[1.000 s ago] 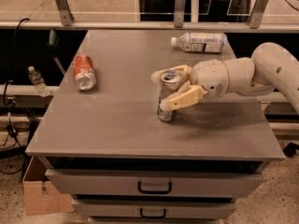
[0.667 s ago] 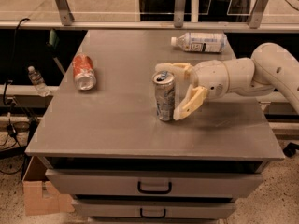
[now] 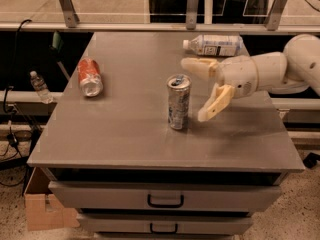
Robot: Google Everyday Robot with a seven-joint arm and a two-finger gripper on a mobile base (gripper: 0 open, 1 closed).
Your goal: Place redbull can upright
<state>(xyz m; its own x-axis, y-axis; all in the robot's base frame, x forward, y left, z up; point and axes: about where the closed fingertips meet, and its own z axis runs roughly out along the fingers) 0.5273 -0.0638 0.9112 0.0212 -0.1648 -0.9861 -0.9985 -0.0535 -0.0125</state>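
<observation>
Silver redbull can (image 3: 178, 103) stands upright, splayed claw (image 3: 194, 91) beside, bottle (image 3: 215, 45) behind.

Cannot read markings on the redbull can (image 3: 178, 104) or the bottle label (image 3: 220, 46): too blurred. Cannot follow the arm (image 3: 300, 64) past the right edge, behind the end effector (image 3: 194, 90) at centre right, fingers (image 3: 212, 106) apart.

1. The redbull can (image 3: 178, 102) is slim and silver, with blue markings and a dented side.
2. It stands upright near the middle of the table (image 3: 120, 134).
3. The gripper (image 3: 195, 90) is just beside it, fingers spread, not touching.
</observation>
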